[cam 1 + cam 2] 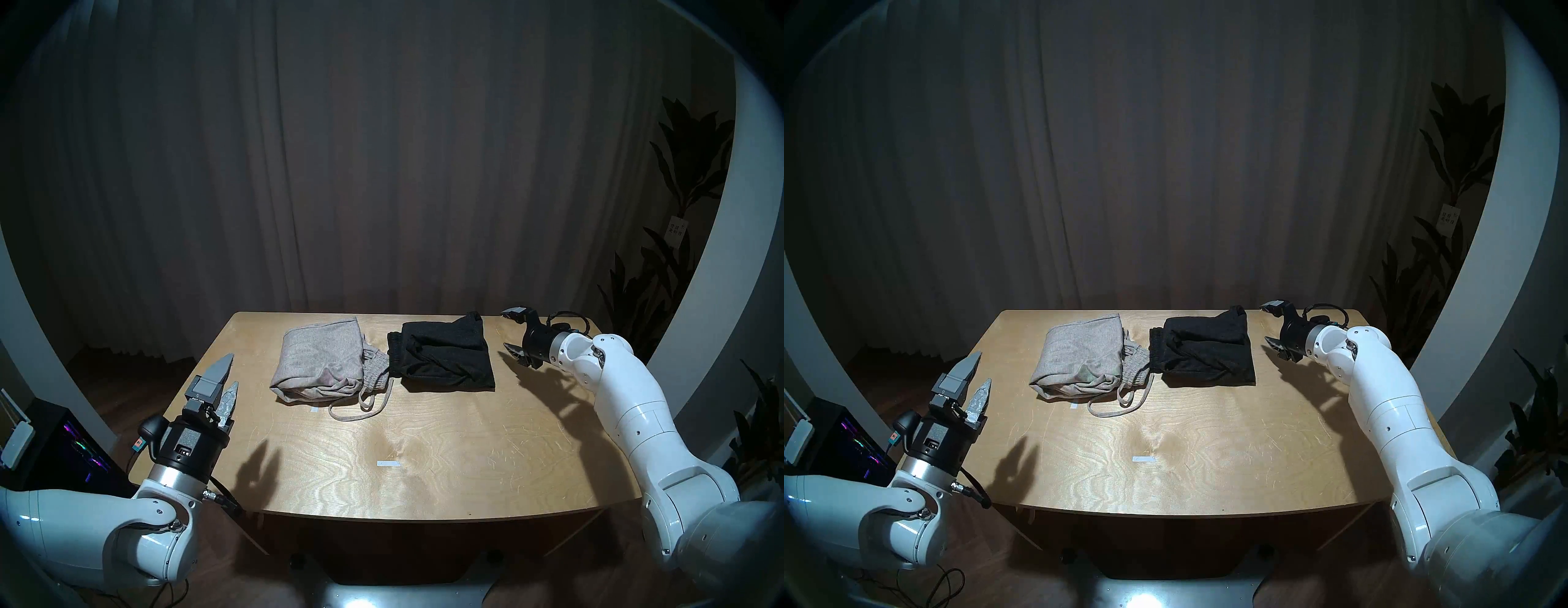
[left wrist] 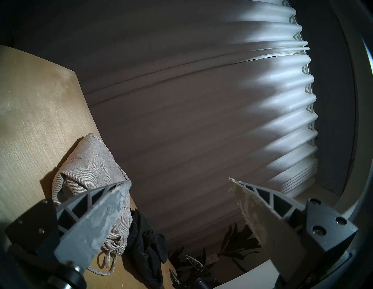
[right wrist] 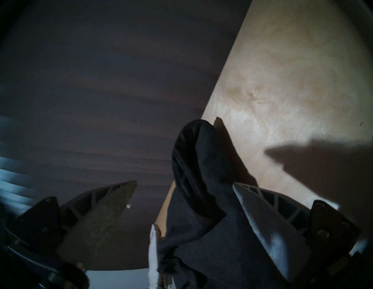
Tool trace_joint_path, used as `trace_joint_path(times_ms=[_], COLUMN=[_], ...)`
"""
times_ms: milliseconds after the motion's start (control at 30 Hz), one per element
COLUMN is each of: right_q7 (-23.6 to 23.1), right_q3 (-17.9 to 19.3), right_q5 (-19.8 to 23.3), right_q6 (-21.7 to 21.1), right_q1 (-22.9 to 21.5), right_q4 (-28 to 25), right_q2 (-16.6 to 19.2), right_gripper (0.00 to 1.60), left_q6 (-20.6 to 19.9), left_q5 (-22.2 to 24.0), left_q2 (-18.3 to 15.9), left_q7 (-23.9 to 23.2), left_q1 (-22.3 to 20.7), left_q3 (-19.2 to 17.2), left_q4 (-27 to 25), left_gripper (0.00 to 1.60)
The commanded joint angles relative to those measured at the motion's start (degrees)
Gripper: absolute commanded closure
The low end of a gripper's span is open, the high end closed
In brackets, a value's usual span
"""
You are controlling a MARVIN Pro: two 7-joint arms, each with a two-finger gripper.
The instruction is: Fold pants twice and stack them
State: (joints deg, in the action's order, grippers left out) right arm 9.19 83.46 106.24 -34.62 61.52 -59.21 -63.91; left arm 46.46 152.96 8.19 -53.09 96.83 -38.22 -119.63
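The grey pants [image 1: 320, 358] lie folded at the back left of the wooden table [image 1: 424, 458], their waistband and pale cord [image 1: 360, 407] trailing to the front right. The black pants [image 1: 445, 354] lie folded just right of them, the two waistbands touching. Both also show in the left wrist view, grey pants [image 2: 94, 161] and black pants [image 2: 147, 250]. My left gripper [image 1: 229, 371] is open and empty above the table's left edge, away from the grey pants. My right gripper [image 1: 509, 329] is open and empty just right of the black pants [image 3: 201, 161].
Two small white tape marks lie on the table, one [image 1: 388, 463] at front centre. A dark curtain [image 1: 382, 170] hangs behind the table. A plant [image 1: 679, 276] stands at the back right and a lit computer case [image 1: 80, 450] at the left.
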Motion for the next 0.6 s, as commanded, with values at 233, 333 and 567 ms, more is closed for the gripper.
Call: trace_joint_path(times_ms=[233,333,567], right_q7=[-2.05,-1.92,-1.95], right_q3=[7.83,8.91,10.5], right_q5=[9.77,11.67,16.65], right_q6=[2.66,3.29,4.08], right_q1=[3.61,5.43,8.5], right_q4=[-2.97,-3.0,-4.86], right_q2=[-4.01,-5.25,-9.37], right_gripper=[0.0,0.0,0.0], left_q6=[-1.31,-1.67,-2.58], left_q5=[-0.47,-0.51,-0.74], left_q2=[1.56,1.92,2.8], left_q7=[1.28,1.69,2.94], left_q1=[-1.74,-1.93,-2.36], left_q3=[-1.01,-1.02,-0.95], left_q4=[0.31,0.49,1.11], left_gripper=[0.0,0.0,0.0])
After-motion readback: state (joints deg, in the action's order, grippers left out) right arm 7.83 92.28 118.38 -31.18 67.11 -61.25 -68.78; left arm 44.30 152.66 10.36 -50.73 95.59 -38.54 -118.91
